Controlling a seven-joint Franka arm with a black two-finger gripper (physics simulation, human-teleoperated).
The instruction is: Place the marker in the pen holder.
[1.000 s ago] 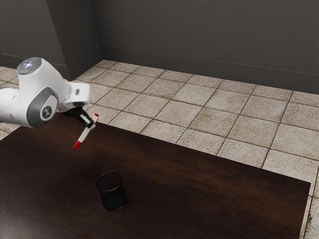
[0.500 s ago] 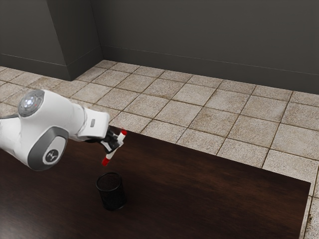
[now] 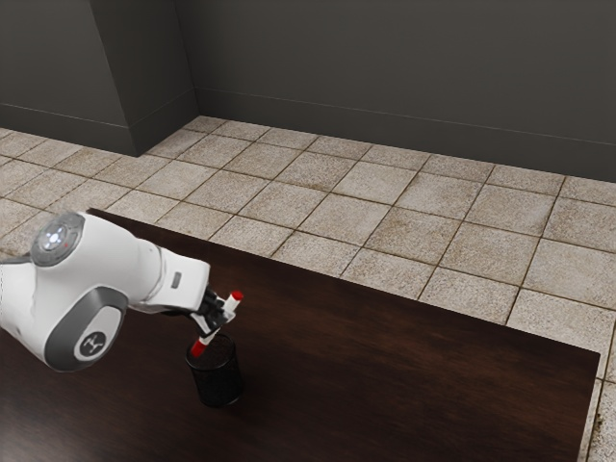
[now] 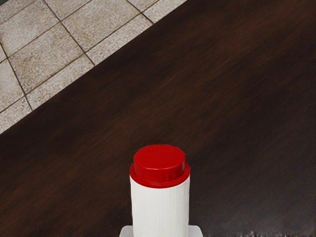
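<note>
Marker [image 3: 229, 307] gripped and tilted at the mouth of the black pen holder [image 3: 218, 381]

Your gripper [image 3: 219, 320] is closed around the marker's white barrel, with a pale finger [image 4: 196, 231] on each side of it. In the exterior view, the marker leans: its upper red end [image 3: 236, 296] points up toward the exterior view's right, and its lower red end [image 3: 197, 348] slants down at the pen holder's rim. You cannot tell whether that lower end is already inside the opening or just above it. The pen holder stands upright on the dark wooden table [image 3: 414, 356], and your white arm [image 3: 135, 265] reaches in from the exterior view's left.

The marker looks light and stiff, probably smooth plastic, so expect it to keep its shape but perhaps swivel between the fingers if its lower end catches the rim. Your grip on the barrel, between the two red ends, seems the right place: it leaves the lower end free to enter. A firm, moderate squeeze should be enough.

The step in hand looks like insertion. Bring the marker closer to upright, centre it over the opening, and lower gently before you let go. The pen holder looks light too, so a sideways push could slide or tip it.
</note>
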